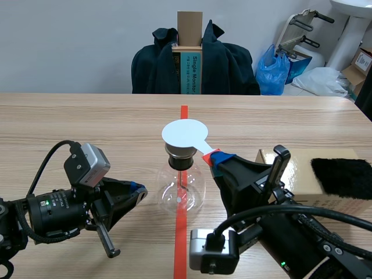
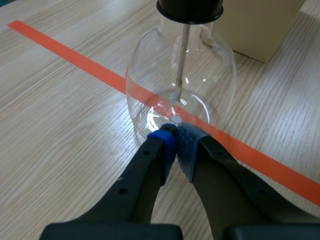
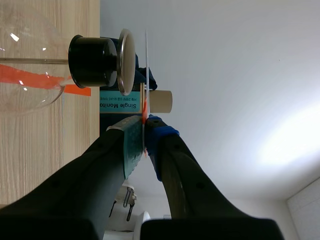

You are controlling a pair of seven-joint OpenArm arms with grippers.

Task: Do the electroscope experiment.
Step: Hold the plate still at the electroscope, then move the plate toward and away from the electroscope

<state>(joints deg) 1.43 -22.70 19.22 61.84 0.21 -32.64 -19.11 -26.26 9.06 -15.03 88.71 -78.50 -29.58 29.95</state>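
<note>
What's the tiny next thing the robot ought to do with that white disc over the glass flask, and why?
Probably move the white disc away from the metal plate atop the flask. The right gripper is shut on the disc's red handle, and the right wrist view shows a thin gap between disc and plate.

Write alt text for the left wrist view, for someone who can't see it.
The shut left gripper points at the foot of a round glass flask standing on an orange tape line. A metal rod hangs from its black stopper; a cardboard box stands behind.
</note>
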